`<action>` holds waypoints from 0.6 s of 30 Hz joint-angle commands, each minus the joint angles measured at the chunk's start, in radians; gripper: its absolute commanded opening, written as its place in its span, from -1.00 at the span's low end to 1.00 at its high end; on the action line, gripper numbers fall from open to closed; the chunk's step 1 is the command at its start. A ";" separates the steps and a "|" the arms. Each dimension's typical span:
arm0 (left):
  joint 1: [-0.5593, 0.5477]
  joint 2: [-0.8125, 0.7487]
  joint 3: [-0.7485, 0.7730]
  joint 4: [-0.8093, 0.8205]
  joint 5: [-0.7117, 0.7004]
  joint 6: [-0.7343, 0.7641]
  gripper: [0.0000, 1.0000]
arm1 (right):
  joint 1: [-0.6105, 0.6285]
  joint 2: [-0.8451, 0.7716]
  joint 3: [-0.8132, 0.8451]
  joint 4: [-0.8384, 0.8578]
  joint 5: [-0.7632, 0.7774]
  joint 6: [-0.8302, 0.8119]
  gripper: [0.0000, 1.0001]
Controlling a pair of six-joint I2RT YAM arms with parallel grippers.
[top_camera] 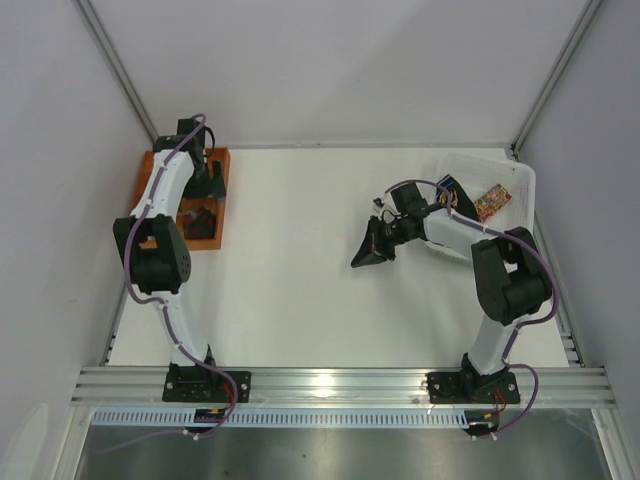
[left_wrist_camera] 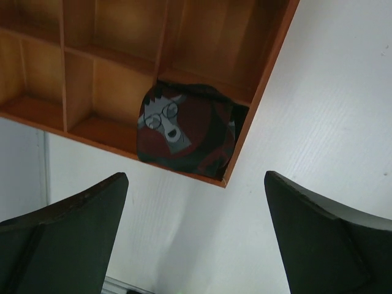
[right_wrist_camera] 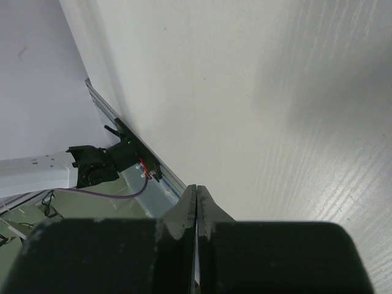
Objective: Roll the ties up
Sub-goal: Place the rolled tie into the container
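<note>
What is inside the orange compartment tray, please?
One rolled tie with a spectacled face print sits in a corner compartment of the tray; neighbouring compartments shown are bare. From above, the left arm covers much of the rest.

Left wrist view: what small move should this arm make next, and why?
Probably lift the left gripper away: its jaws are open and empty, and the rolled dark maroon patterned tie already sits in a compartment of the orange tray.

Right gripper (right_wrist_camera: 196,191) pressed closed (tips touching), white table (right_wrist_camera: 275,92) beneath, left arm (right_wrist_camera: 92,165) at its edge
</note>
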 commanded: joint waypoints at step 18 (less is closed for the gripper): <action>0.013 0.106 -0.014 0.017 -0.040 0.211 1.00 | 0.022 -0.041 -0.005 -0.011 0.002 -0.006 -1.00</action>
